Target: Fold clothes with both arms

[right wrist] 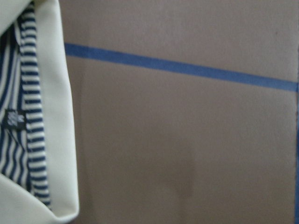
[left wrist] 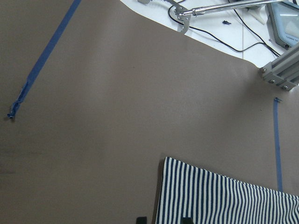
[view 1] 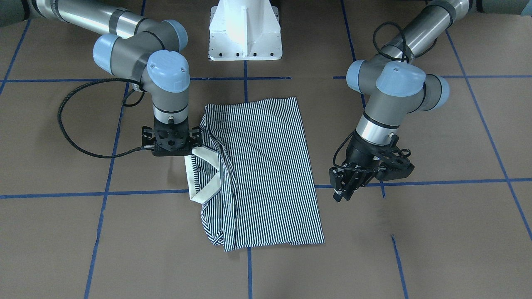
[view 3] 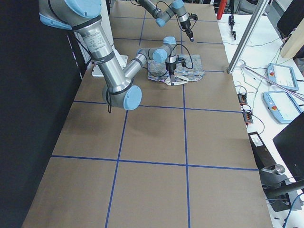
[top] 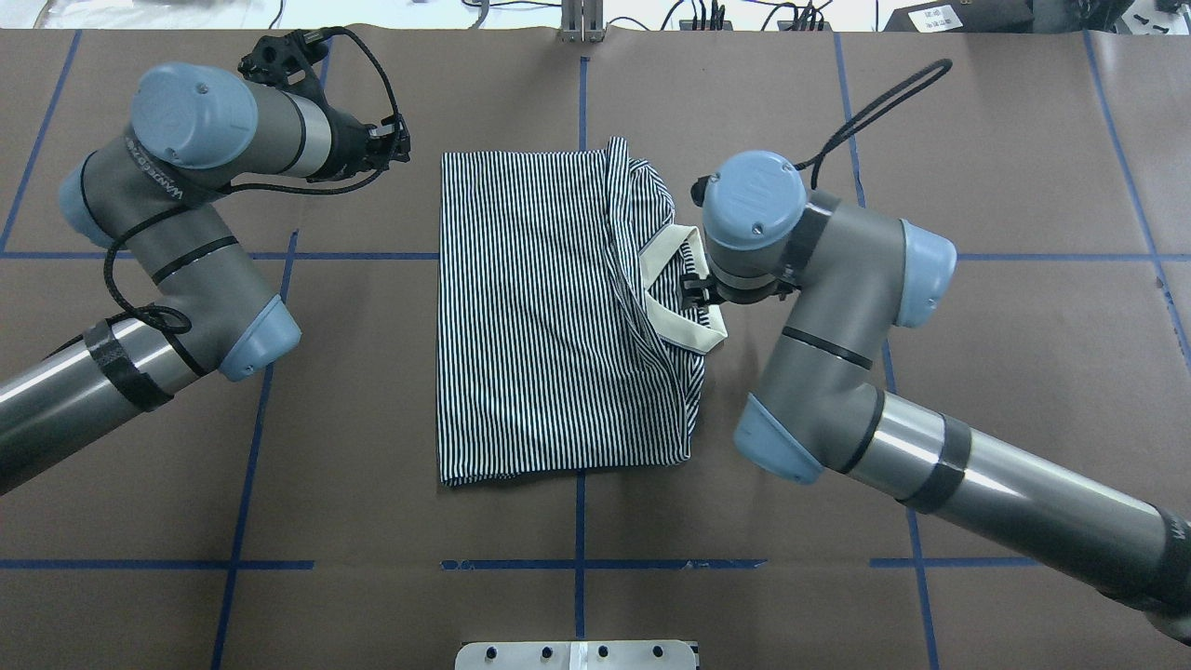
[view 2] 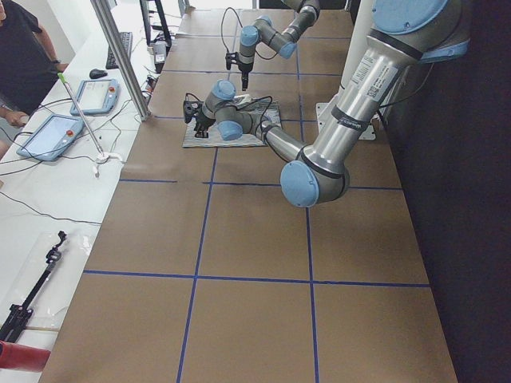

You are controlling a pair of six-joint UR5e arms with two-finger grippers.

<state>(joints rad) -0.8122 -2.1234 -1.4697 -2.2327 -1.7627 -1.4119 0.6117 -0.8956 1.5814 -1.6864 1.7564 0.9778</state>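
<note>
my right hand [view 1: 170, 144] hides its fingers over the cream collar [view 1: 203, 177], grip i cannot tell; left hand [view 1: 343, 190] released near the folded striped shirt [view 1: 266, 166].

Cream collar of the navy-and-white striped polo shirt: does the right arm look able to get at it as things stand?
Probably yes. The right gripper hangs over the cream collar at its edge, with nothing between them. The left gripper is away across the navy-and-white striped polo shirt.
</note>
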